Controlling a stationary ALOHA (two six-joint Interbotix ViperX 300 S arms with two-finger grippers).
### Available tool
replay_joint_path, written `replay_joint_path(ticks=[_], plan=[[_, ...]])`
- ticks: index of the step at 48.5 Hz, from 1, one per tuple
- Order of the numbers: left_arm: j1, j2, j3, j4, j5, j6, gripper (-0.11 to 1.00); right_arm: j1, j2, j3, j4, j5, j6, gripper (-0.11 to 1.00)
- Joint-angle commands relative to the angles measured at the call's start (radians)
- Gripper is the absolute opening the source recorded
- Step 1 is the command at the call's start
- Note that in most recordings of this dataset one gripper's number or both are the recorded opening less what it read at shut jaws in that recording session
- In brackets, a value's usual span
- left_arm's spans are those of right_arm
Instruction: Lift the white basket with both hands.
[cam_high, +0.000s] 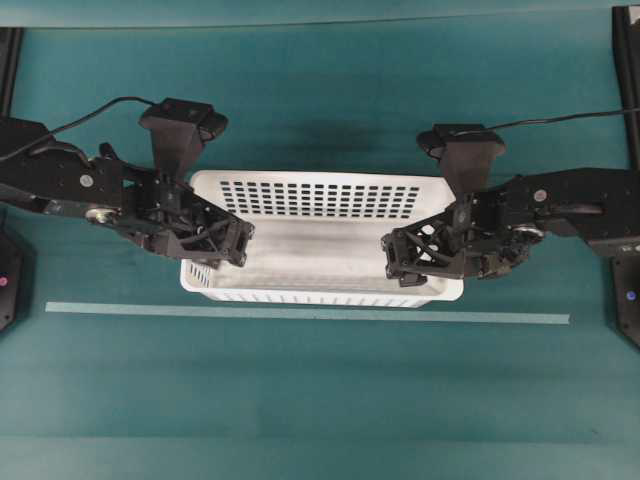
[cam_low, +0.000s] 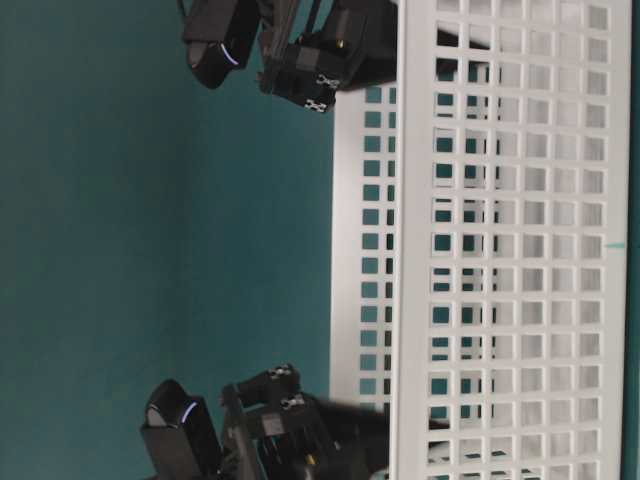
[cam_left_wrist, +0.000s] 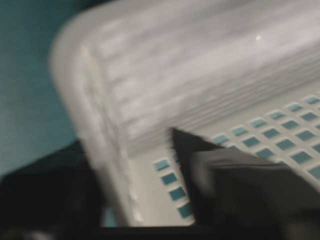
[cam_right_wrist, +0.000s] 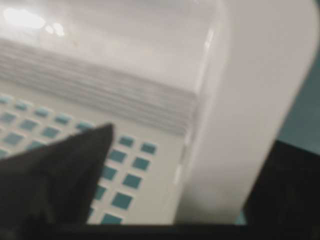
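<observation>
Overhead view: the white basket (cam_high: 320, 240) sits on the green table (cam_high: 320, 400), just behind a pale tape line (cam_high: 300, 312). The left gripper (cam_high: 236, 243) reaches in over the basket's left short wall, arm stretched level from the left; the right gripper (cam_high: 392, 258) mirrors it over the right short wall. Table-level view, turned sideways: the basket (cam_low: 500, 250) fills the right half, with one black gripper beside each of its ends; which arm is which cannot be told here. Left wrist view, blurred: one dark finger (cam_left_wrist: 210, 165) lies inside the basket's perforated wall (cam_left_wrist: 280, 135), the other outside the rim, fingers apart and straddling it without a visible clamp. Right wrist view: one finger (cam_right_wrist: 65, 165) inside the wall, the second outside the rim (cam_right_wrist: 250, 100), likewise spread.
</observation>
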Motion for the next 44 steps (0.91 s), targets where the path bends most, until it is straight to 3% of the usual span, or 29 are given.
replay_joint_path(ticks=[1, 6, 8, 31, 44], plan=[[-0.012, 0.014, -0.017, -0.002, -0.021, 0.006, 0.67, -0.005, 0.031, 0.003, 0.003, -0.009, -0.014, 0.96], [-0.011, 0.014, -0.017, 0.000, -0.021, 0.014, 0.93, -0.014, 0.029, 0.005, 0.005, -0.011, -0.015, 0.96], [-0.011, 0.012, -0.015, -0.002, -0.021, 0.014, 0.96, -0.018, 0.031, 0.003, 0.005, -0.011, -0.015, 0.96], [0.008, -0.067, 0.029, 0.000, 0.017, 0.015, 0.93, -0.080, -0.057, 0.037, -0.003, -0.006, -0.017, 0.96], [0.020, -0.141, 0.021, -0.002, 0.028, 0.026, 0.93, -0.106, -0.126, 0.003, -0.014, 0.021, -0.020, 0.96]])
